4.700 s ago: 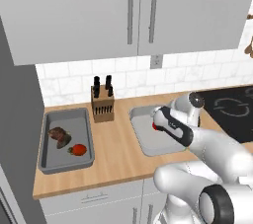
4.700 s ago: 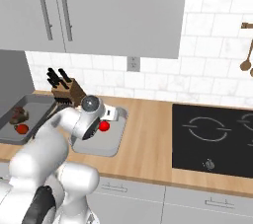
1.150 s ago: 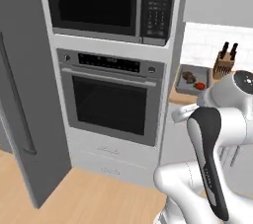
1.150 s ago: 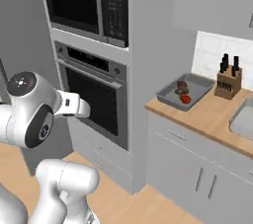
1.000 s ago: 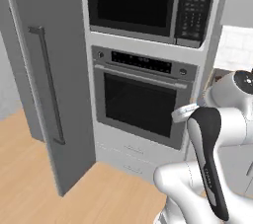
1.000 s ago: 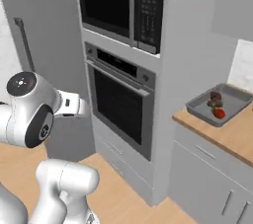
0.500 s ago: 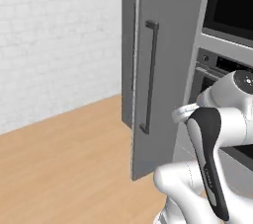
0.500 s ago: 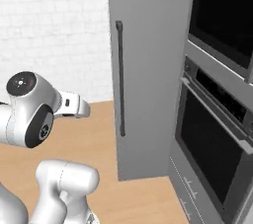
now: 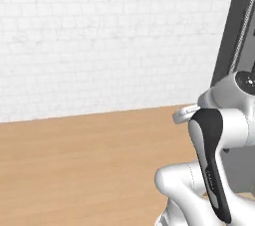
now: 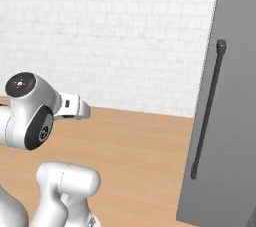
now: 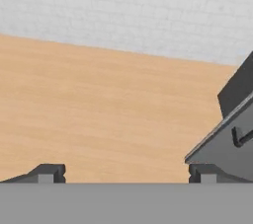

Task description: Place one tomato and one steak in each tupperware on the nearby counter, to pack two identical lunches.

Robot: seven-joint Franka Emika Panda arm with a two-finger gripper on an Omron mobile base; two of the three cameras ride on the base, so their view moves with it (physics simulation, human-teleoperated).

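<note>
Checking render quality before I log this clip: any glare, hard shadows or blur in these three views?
Left base view: flat, even light on the white brick wall and wooden floor, no glare. Right base view: the tall grey cabinet panel is evenly shaded, its bar handle crisp. Hand view: soft and slightly pixelated, the open gripper casting no visible shadow.

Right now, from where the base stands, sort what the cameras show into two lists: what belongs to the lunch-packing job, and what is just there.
For the job:
- the tool, open and holding nothing

Just there:
- tall grey cabinet door with its dark bar handle
- wooden floor
- white brick wall
</note>
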